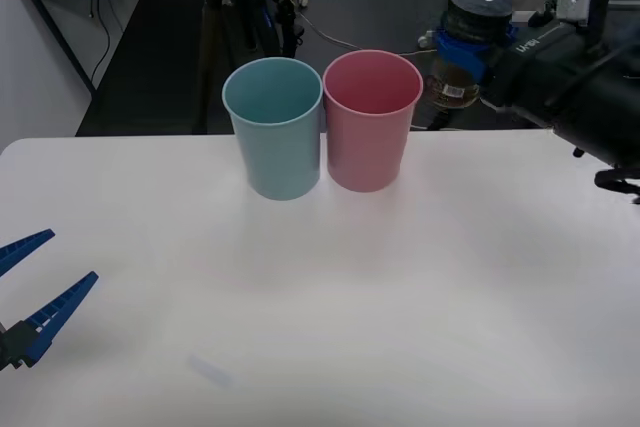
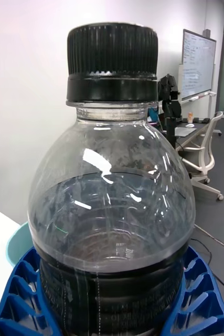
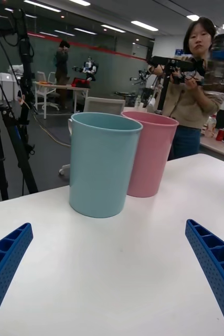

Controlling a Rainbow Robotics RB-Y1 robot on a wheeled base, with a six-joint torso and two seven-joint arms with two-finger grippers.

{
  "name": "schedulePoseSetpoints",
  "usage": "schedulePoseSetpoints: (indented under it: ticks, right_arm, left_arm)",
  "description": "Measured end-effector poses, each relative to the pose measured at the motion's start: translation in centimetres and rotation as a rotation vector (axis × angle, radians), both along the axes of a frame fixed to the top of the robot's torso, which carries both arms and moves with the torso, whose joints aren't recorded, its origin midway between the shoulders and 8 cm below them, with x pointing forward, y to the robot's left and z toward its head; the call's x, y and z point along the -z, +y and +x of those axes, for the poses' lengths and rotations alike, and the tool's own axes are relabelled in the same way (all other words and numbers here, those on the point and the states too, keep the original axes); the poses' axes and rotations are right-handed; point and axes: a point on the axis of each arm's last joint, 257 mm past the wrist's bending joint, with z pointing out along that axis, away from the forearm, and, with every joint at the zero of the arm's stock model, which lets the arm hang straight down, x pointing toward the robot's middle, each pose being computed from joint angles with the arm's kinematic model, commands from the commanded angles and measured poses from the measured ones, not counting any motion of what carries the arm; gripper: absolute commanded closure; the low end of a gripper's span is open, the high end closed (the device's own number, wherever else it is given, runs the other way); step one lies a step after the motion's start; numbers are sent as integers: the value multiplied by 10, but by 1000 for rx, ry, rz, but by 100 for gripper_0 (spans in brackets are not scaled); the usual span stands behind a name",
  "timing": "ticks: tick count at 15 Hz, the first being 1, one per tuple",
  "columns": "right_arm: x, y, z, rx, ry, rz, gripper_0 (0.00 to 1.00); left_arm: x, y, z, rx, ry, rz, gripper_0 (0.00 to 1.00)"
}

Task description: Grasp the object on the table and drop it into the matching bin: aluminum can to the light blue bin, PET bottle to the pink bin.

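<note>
- Your right gripper (image 1: pixel 470 55) is clenched on the PET bottle (image 1: pixel 472 22), holding it upright in the air, off the table (image 1: pixel 320 287) and just to the right of the pink bin (image 1: pixel 371 119), near its rim height.
- In the right wrist view the blue fingers (image 2: pixel 198 294) wrap the dark label band low on the bottle, with the clear shoulder and black cap standing free above them.
- Judge it light: the wall is thin clear plastic, and it looks mostly empty, though the dark tint makes that hard to confirm.
- Thin plastic gives under squeeze and the surface is smooth and glossy, so a hold on the ribbed, labelled belly is the sound place; the tapering shoulder would likely slip.
- The light blue bin (image 1: pixel 274 127) stands touching the pink one on its left, so keep the drop centred over pink.
- Your left gripper (image 1: pixel 25 287) waits with fingers spread, low over the table's near left edge.
</note>
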Motion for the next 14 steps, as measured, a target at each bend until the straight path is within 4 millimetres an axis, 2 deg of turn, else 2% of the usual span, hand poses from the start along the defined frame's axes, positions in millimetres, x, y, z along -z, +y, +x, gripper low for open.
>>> schedulePoseSetpoints:
  ticks: [3, 7, 11, 14]
  right_arm:
    - [-7, 14, 36, 5, 0, 3, 100]
    - [0, 29, 82, 19, 11, 14, 100]
    - [7, 40, 114, 40, 4, 21, 100]
    - [14, 52, 129, 49, 3, 14, 100]
  left_arm:
    - [0, 0, 0, 0, 0, 0, 0]
    - [0, 0, 0, 0, 0, 0, 0]
    - [0, 0, 0, 0, 0, 0, 0]
    - [0, 0, 0, 0, 0, 0, 0]
